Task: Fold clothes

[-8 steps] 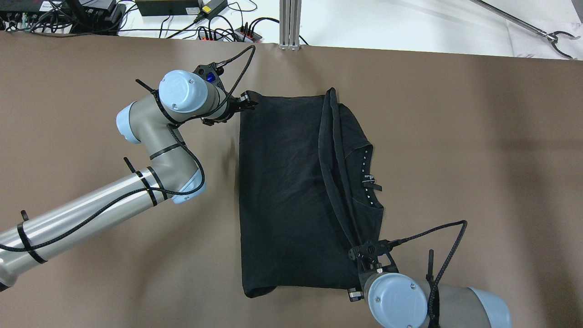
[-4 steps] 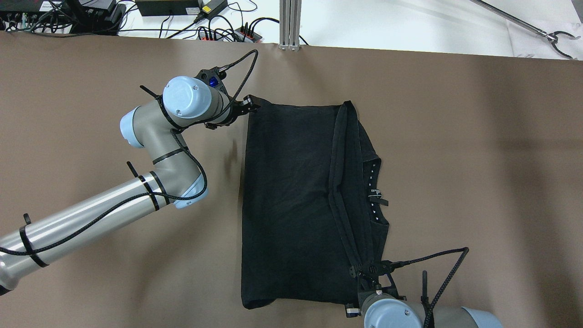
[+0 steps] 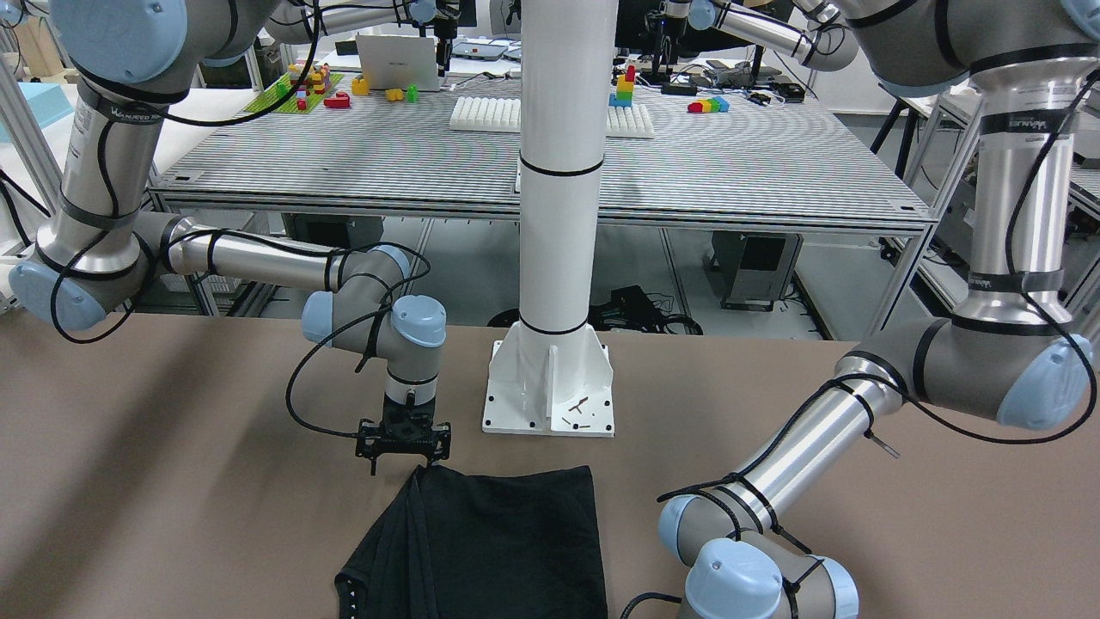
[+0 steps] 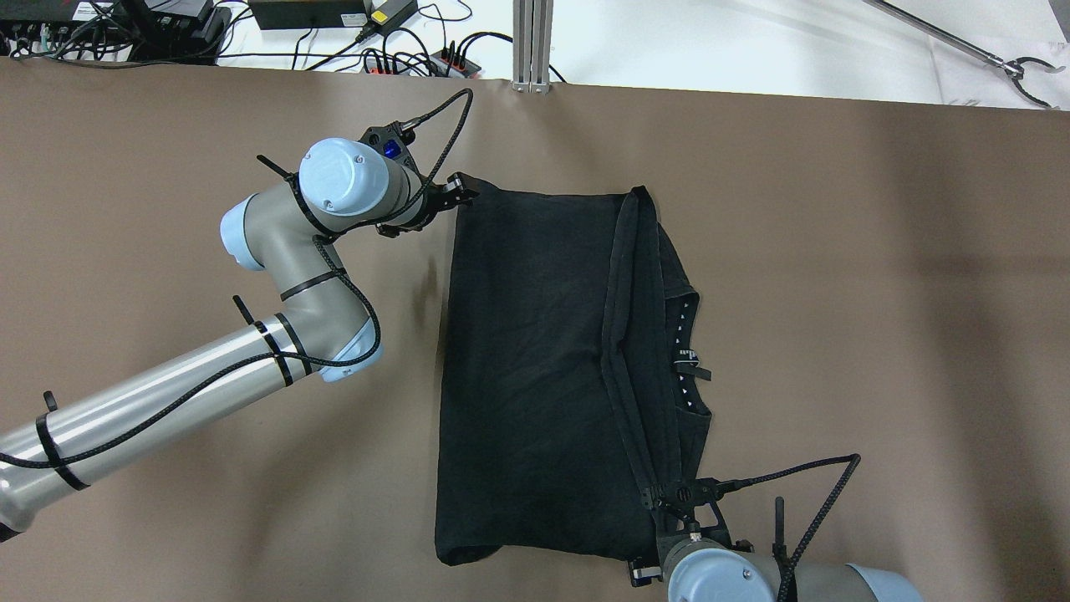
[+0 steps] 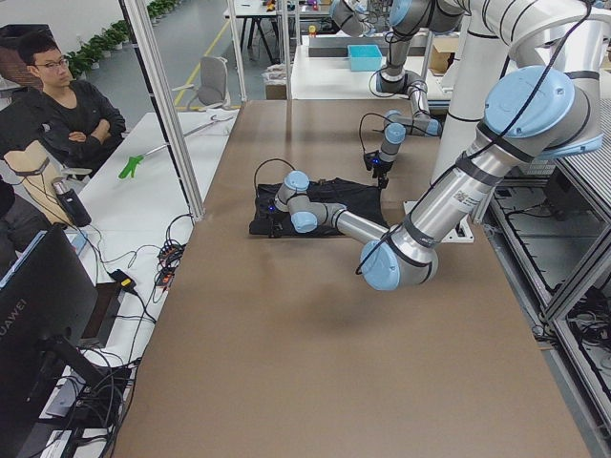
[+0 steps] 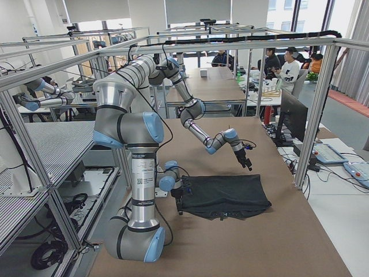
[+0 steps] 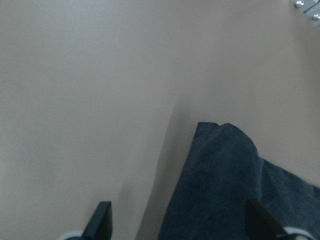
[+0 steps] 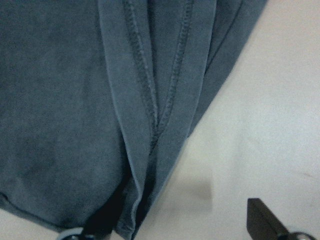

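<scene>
Overhead exterior: left end effector (image 4: 458, 192) and right end effector (image 4: 664, 506) spread wide at black garment (image 4: 535, 359) corners; a shallow pinch could catch one layer only.

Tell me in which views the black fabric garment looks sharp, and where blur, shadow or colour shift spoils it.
Overhead exterior: the black fabric garment is sharp, hems and neck label visible; soft shadow bands cross the brown table. Right wrist-mounted: stitching clear, but cloth looks blue-grey. Left wrist-mounted: its corner is soft, also bluish. Exterior front-facing: nearly flat black, few folds show.
</scene>
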